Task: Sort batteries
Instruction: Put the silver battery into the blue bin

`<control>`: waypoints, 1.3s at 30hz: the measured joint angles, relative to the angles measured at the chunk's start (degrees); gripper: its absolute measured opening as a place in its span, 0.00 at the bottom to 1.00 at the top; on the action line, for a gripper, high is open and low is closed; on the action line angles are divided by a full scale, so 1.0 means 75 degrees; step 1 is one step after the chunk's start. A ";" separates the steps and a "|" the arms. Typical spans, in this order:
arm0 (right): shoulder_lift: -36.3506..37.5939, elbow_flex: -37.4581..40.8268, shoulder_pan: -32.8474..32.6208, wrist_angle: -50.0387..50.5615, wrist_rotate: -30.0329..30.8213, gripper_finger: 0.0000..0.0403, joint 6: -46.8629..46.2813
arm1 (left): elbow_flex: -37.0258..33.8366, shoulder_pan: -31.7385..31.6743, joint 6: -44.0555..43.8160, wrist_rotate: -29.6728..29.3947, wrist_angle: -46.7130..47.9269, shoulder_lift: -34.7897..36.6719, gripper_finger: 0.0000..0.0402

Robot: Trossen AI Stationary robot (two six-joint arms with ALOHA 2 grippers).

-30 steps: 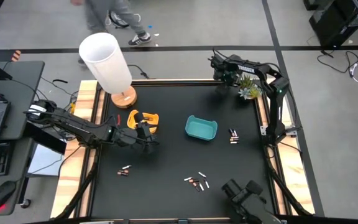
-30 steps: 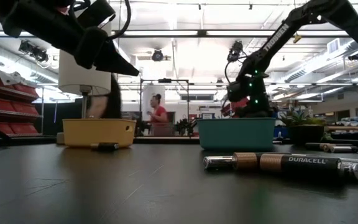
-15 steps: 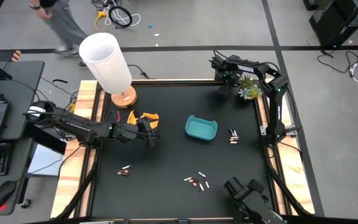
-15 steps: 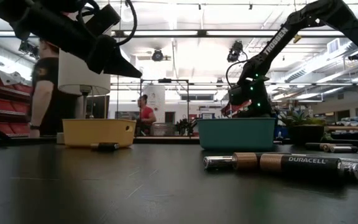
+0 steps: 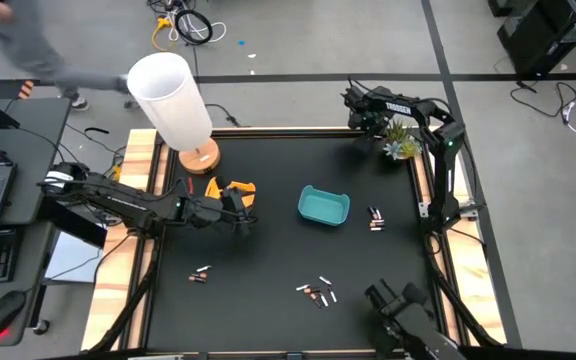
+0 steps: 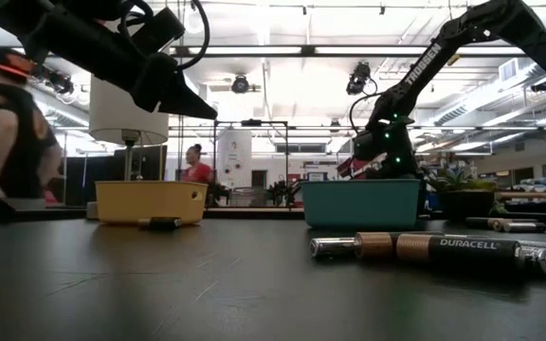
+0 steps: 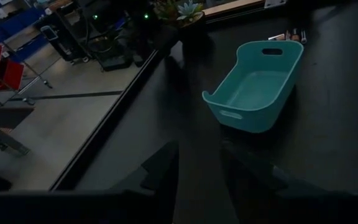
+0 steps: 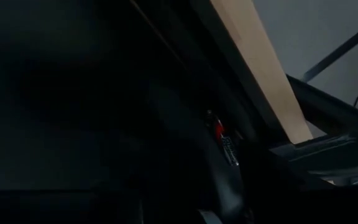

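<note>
Yellow tray (image 5: 233, 190) sits at the left of the black table (image 5: 278, 250), and the left gripper (image 5: 236, 215) hangs just beside its near edge. Its jaws stand partly spread in the left wrist view, with nothing visible between them. The teal tray (image 5: 324, 206) lies right of centre, and looks bare inside.

Step in hand, judged: between picks, with most sorting not yet done. The next move calls for a reach to a loose cluster and a narrow pinch on one cell.

Batteries: tiny cylinders, some dark with copper ends, some pale. One pair lies near left (image 5: 200, 273), a cluster near centre (image 5: 317, 292), a few right of the teal tray (image 5: 375, 218).

Right gripper (image 5: 383, 298) waits at the far right edge; cannot tell its jaws.
</note>
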State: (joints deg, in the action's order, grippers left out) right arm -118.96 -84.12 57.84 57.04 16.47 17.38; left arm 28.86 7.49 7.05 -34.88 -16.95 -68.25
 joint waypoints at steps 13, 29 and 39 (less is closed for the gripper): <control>-0.0304 -0.0015 0.0026 -0.0024 0.0286 0.45 0.0704 | 0.0002 0.0013 -0.0029 0.0004 0.0021 0.0000 0.34; -0.0090 0.0009 -0.0553 0.0765 -0.0506 0.40 0.0309 | 0.0003 0.0017 -0.0026 0.0147 0.0026 0.0000 0.34; 0.0379 0.0008 -0.1237 0.0800 -0.0625 0.40 -0.0243 | 0.0003 0.0020 -0.0003 0.0155 0.0029 0.0000 0.34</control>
State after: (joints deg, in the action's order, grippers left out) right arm -116.11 -84.06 48.56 63.05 11.78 15.56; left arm 28.88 7.64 7.03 -33.71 -16.73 -68.25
